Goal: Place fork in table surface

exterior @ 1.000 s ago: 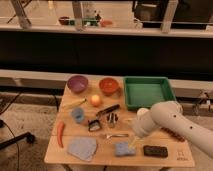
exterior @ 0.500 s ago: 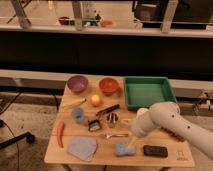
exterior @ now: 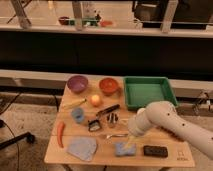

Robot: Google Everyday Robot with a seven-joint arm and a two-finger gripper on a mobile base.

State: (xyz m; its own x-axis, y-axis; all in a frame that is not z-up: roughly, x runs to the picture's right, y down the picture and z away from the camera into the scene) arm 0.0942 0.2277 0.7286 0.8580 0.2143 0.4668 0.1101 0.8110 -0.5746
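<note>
The gripper (exterior: 130,144) hangs at lower centre-right, jaws spread wide, just over the blue sponge (exterior: 123,149). The fork (exterior: 114,135) lies flat on the table surface (exterior: 105,153) just left of it, below the metal cup (exterior: 112,120). The green tray (exterior: 148,91), orange bowl (exterior: 109,85) and purple bowl (exterior: 77,83) along the upper edge look empty.

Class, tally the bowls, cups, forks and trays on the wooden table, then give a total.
Bowls: 2 (round purple bowl, round orange bowl)
Cups: 2 (small blue cup, small shiny metal cup)
Forks: 1 (slim silver metal fork)
Trays: 1 (green rectangular tray)
Total: 6
The robot's tool hangs just right of the fork.
</note>
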